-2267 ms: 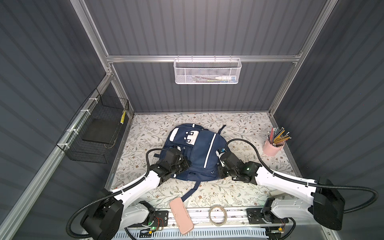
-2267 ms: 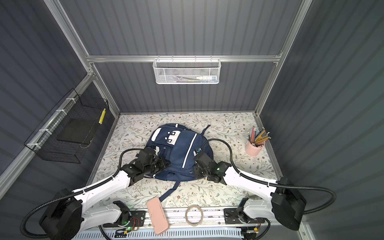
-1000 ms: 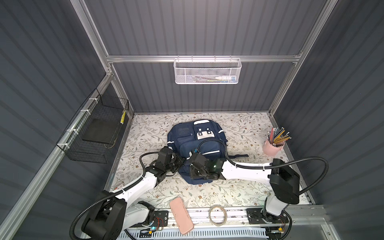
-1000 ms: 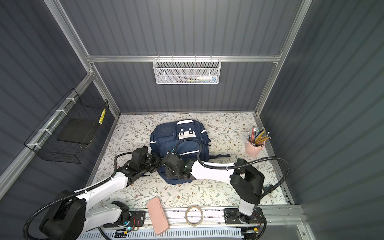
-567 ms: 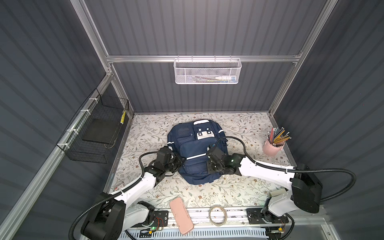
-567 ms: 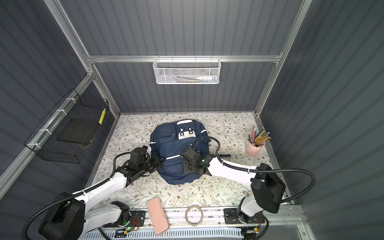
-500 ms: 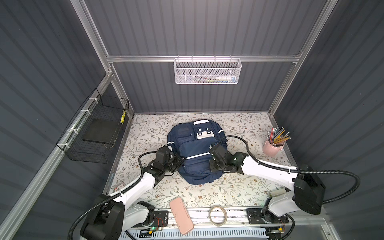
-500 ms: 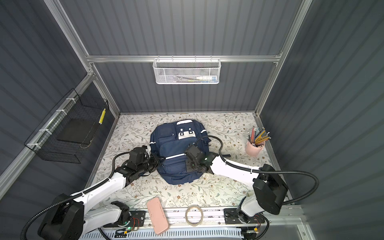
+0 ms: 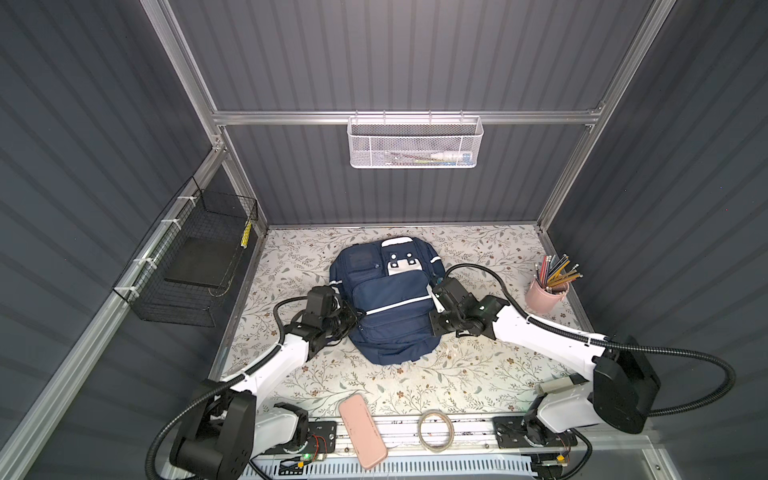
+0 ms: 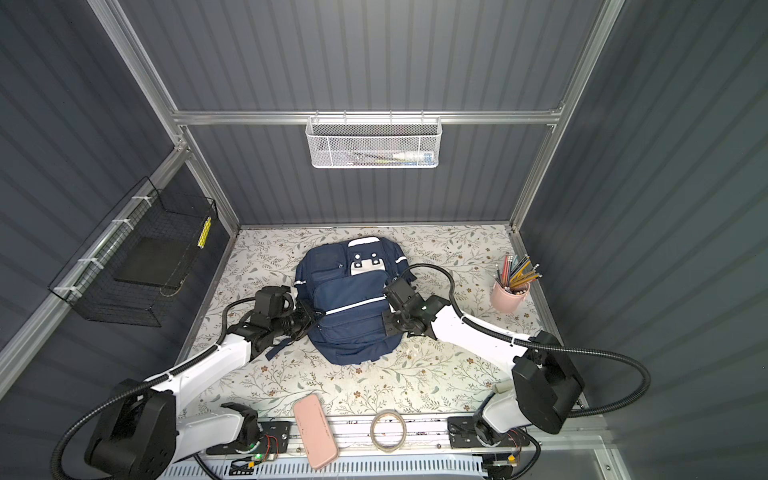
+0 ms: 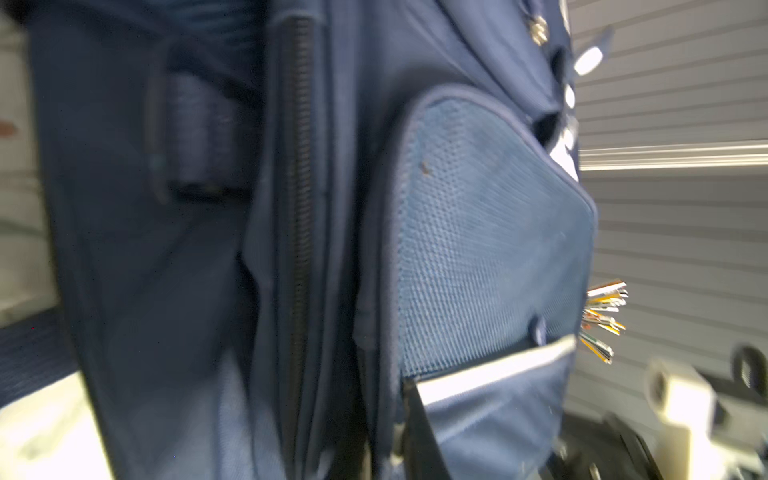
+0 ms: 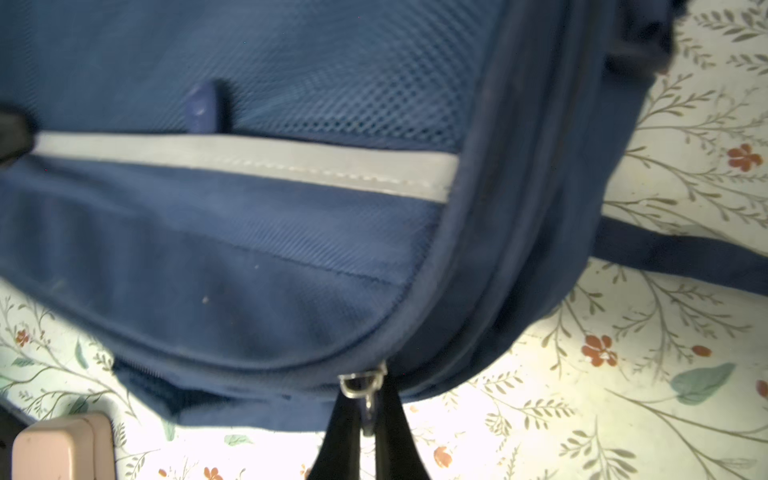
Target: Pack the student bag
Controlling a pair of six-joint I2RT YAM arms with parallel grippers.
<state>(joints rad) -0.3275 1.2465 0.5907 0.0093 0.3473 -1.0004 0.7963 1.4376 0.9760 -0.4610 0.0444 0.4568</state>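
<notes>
Dark ribbed walls (image 9: 415, 54), aluminium frame (image 9: 407, 117) — pale tabletop (image 9: 478, 374) (leaf-and-flower print).

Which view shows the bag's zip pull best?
Right wrist view: the zip pull sits close and sharp at the bag's seam, pinched in the right gripper. In both top views it is too small to make out. The left wrist view shows blurred zip teeth on the bag's side and another zip pull near the top edge.

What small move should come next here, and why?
Probably the right gripper should draw the zipper pull along its track: its jaws are shut on it, the bag looks closed, and the left gripper braces the other side.
</notes>
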